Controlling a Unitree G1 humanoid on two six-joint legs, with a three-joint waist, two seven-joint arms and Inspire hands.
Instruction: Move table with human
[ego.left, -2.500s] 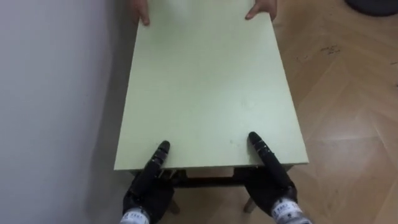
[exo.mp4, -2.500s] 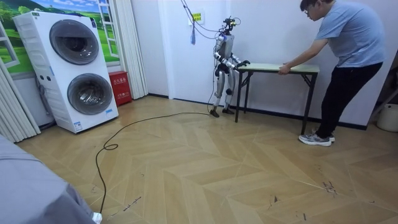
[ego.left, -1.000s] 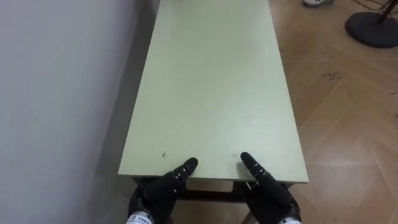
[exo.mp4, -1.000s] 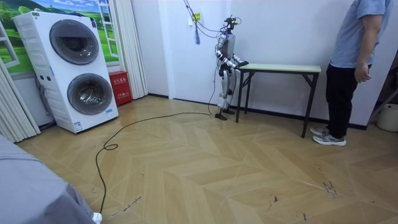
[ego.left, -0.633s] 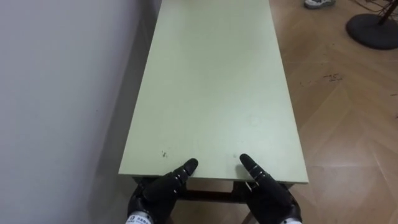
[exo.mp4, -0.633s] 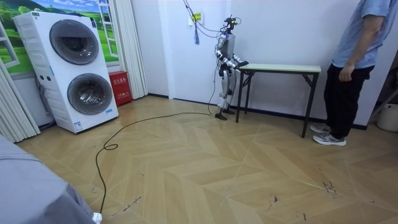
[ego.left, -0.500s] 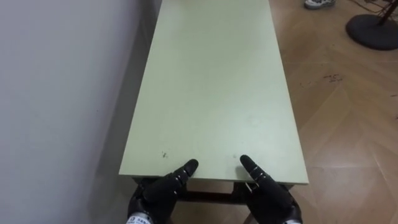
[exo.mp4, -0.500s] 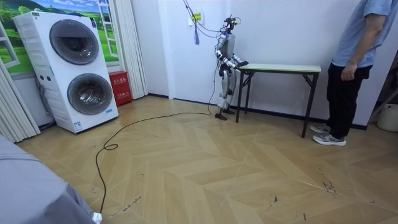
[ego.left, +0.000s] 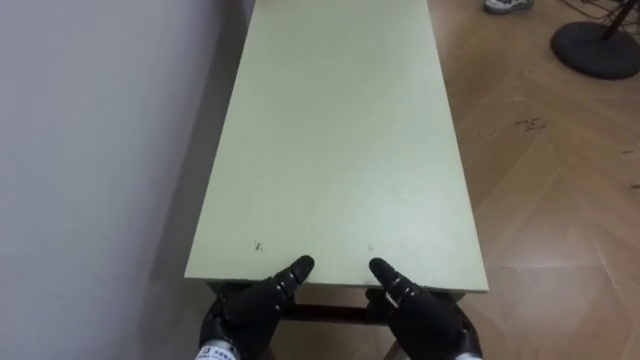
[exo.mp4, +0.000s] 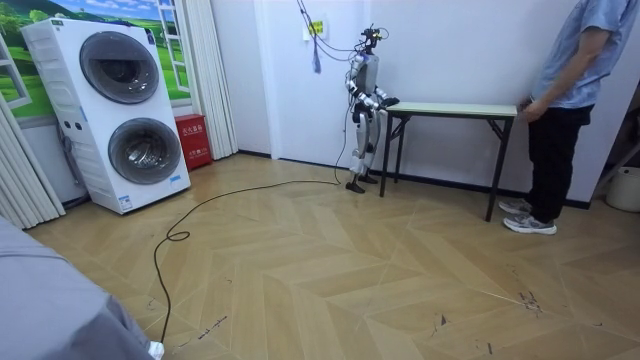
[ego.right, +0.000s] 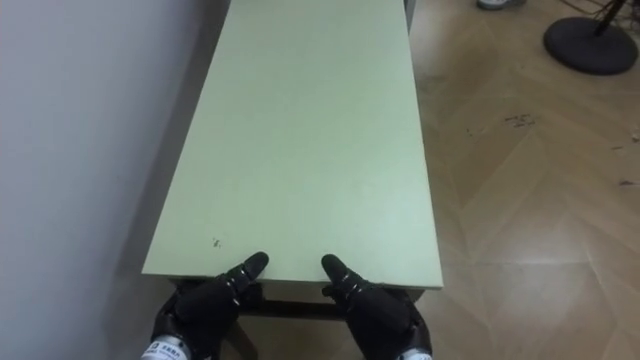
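The table (ego.left: 340, 140) has a long pale green top on dark legs and stands along a white wall. I stand at its near short end. My left hand (ego.left: 245, 310) and right hand (ego.left: 425, 318) sit at the near edge, each with its thumb lying on the top and the rest tucked below the edge. In the room view the table (exo.mp4: 455, 108) runs from me toward the room view's right. There a person (exo.mp4: 565, 110) stands at its far end with one hand close to the tabletop's corner.
The white wall (ego.left: 90, 150) runs tight along the table's left side. Wooden floor (ego.left: 560, 200) lies open to the right, with a dark round stand base (ego.left: 595, 45) at the far right. A stacked washer and dryer (exo.mp4: 125, 110) stand across the room.
The person was bent over holding the far end 2.5 s ago, then let go, stood up, and now brings a hand back near it. My right thumb has slid a little left along the near edge.
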